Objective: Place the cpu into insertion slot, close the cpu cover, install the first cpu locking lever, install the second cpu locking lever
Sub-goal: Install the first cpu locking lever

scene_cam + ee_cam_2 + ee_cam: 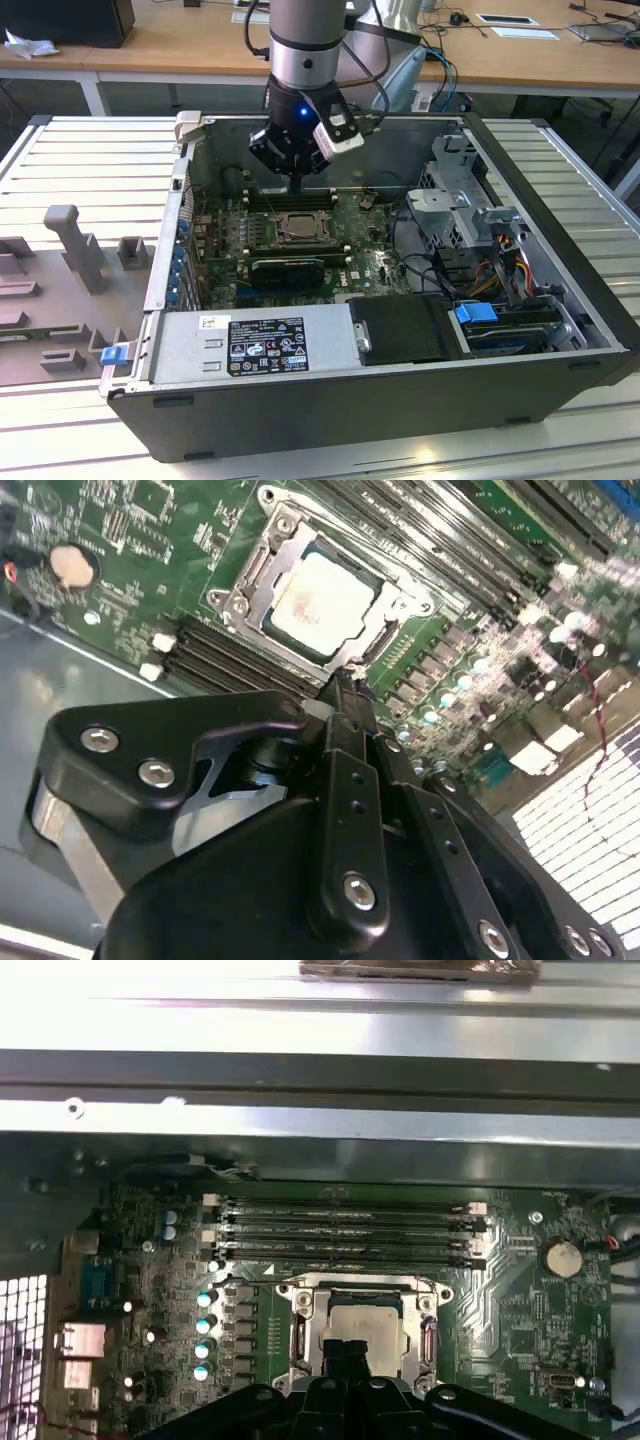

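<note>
Currently, in the exterior view, the gripper (pixel 297 190) hangs inside the computer case (pixel 560 300), directly above the cpu (pixel 297 226). The chip lies in its socket on the motherboard (pixel 370 265), toward the board's far edge.

In the second wrist view, the gripper (pixel 346 685) has its fingers pressed together with nothing between them. The tip stands just beside a corner of the cpu cover (pixel 275 638); contact cannot be confirmed. The cover lies flat around the cpu (pixel 320 598), so seating and cover closing appear done, and lever work is judged to be the step in hand. You should use the clenched tip as one blunt pusher, bearing on the lever rod alone, never on the chip's top or the frame.

In the first wrist view, the gripper (pixel 347 1352) overlaps the edge of the cpu (pixel 365 1325) farthest from the memory slots (pixel 350 1230). The cpu cover (pixel 360 1285) frames the chip squarely. Whether either side lever is latched cannot be told, so you should verify each hook before pressing.
</note>
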`<action>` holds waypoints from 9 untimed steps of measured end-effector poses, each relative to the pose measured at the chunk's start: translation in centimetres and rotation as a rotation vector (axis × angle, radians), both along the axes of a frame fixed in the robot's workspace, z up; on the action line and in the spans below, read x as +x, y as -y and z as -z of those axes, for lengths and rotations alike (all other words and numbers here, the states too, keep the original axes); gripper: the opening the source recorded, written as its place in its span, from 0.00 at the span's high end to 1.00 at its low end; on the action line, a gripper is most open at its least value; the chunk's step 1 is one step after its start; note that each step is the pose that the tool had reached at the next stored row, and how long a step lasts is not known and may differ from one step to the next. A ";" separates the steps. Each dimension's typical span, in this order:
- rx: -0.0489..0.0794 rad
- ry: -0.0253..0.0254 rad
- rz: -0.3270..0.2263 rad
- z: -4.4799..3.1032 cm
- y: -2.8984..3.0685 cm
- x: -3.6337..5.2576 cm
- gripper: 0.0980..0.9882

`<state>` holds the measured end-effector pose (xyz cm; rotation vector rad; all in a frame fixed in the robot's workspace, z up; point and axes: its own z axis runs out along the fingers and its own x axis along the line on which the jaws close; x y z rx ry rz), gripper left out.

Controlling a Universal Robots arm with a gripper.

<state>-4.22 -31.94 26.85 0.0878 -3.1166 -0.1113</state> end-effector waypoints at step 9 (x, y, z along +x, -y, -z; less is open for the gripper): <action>-0.008 0.0267 -0.021 0.68 -0.20 -4.86 0.99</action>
